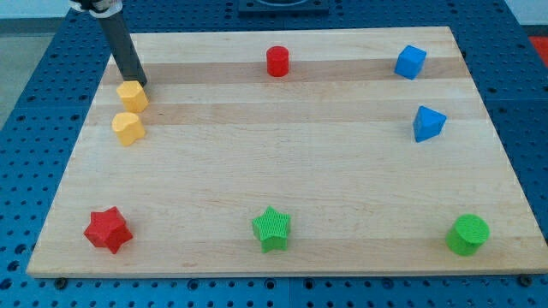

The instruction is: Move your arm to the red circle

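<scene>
The red circle [277, 62] is a short red cylinder standing near the view's top, a little left of centre on the wooden board [282, 171]. My tip [139, 84] is at the view's upper left, far to the left of the red circle. The tip stands just above and touching or nearly touching a yellow hexagonal block [133, 96]. The rod rises up and to the left out of the view.
A second yellow block [128, 128] lies just below the first. A blue cube [410, 62] and a blue triangular block [428, 123] are at the right. A red star [107, 229], a green star [272, 228] and a green cylinder [468, 234] line the bottom.
</scene>
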You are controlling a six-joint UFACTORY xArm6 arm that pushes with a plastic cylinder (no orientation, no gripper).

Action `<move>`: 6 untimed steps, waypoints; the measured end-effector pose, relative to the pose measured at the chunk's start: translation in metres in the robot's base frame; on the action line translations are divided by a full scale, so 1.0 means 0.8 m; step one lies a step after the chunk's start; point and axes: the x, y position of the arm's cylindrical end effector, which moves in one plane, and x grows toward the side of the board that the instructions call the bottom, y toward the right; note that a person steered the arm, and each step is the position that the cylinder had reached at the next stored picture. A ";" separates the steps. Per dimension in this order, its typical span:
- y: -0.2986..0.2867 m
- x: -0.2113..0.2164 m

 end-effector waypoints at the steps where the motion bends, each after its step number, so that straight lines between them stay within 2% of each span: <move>1: 0.000 0.032; 3: 0.005 0.027; 5: 0.116 -0.093; 6: 0.151 -0.099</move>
